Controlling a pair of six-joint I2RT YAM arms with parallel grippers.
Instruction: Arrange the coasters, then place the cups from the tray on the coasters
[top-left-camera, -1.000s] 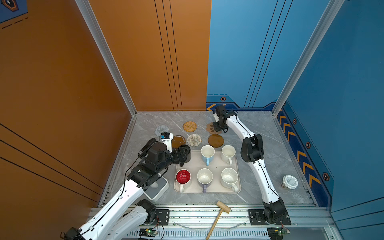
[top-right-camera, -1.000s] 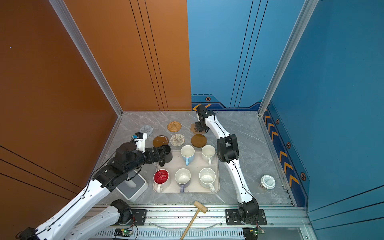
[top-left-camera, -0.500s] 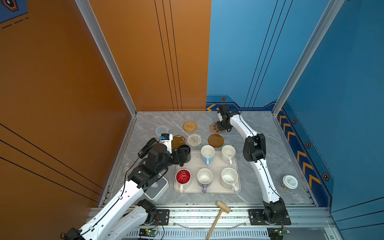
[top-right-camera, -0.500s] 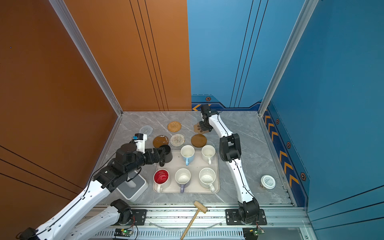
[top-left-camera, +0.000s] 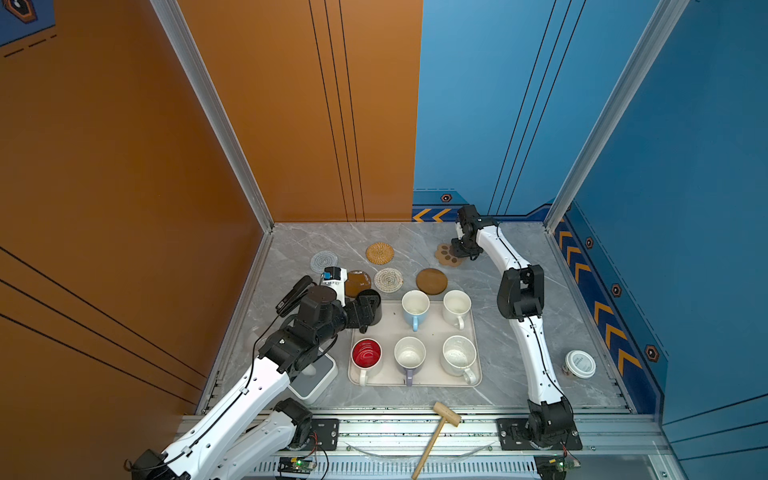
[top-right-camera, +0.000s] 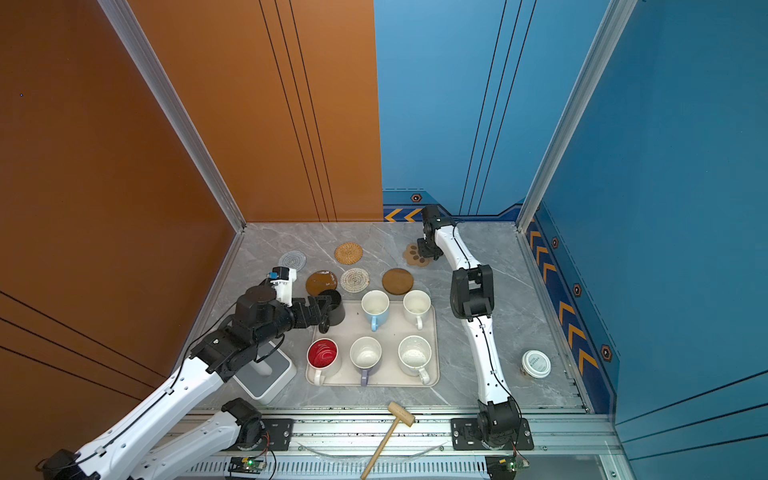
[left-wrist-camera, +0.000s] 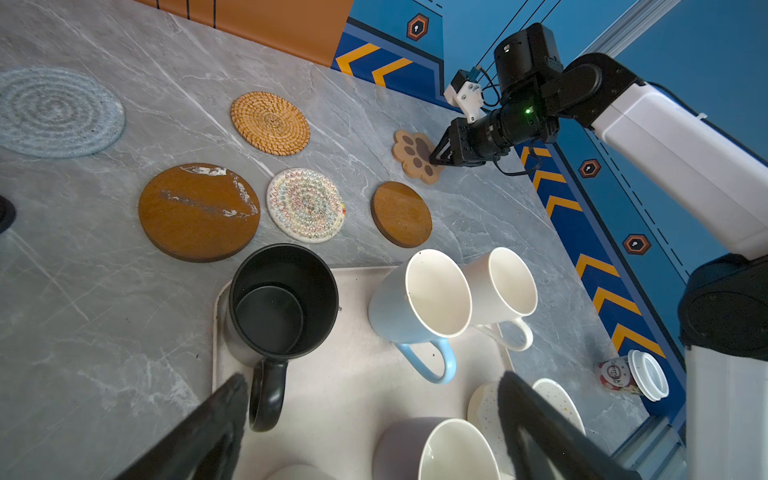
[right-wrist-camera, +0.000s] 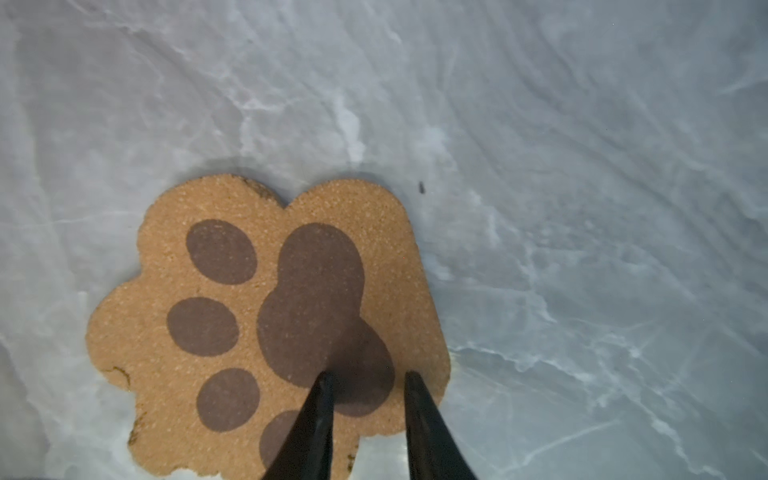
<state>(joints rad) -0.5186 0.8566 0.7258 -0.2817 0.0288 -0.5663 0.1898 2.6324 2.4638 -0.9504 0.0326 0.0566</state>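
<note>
Cork, cut in the shape of a paw, made up the coaster (right-wrist-camera: 266, 291) under the right gripper (right-wrist-camera: 368, 374). It lay flat on the grey worktop (top-left-camera: 415, 237), well beyond the far right corner of the tray (top-left-camera: 432, 332). The gripper's two black fingers stood a narrow gap apart with nothing between them. Their tips were over the coaster near its edge, and whether they pressed on it could not be told.

Five round coasters lay just beyond the tray's far edge: two coiled rope (top-left-camera: 323, 261) (top-left-camera: 388, 279), one rattan (top-left-camera: 380, 252), one glossy brown (top-left-camera: 359, 282) and one matte brown (top-left-camera: 432, 281). All six mugs stood on the tray, none yet on a coaster.

The left gripper (left-wrist-camera: 372, 377) hung over the tray's far left corner, wide open and empty. One finger was just beside the handle of the black mug (left-wrist-camera: 282, 307).

The arranging step appeared to be under way, with no cup yet on a coaster. The thin paw coaster would likely need sliding nearer the tray rather than pinching. The left gripper would then need to close on the black mug, lift it clear of the rim and set it on the glossy coaster close by.
</note>
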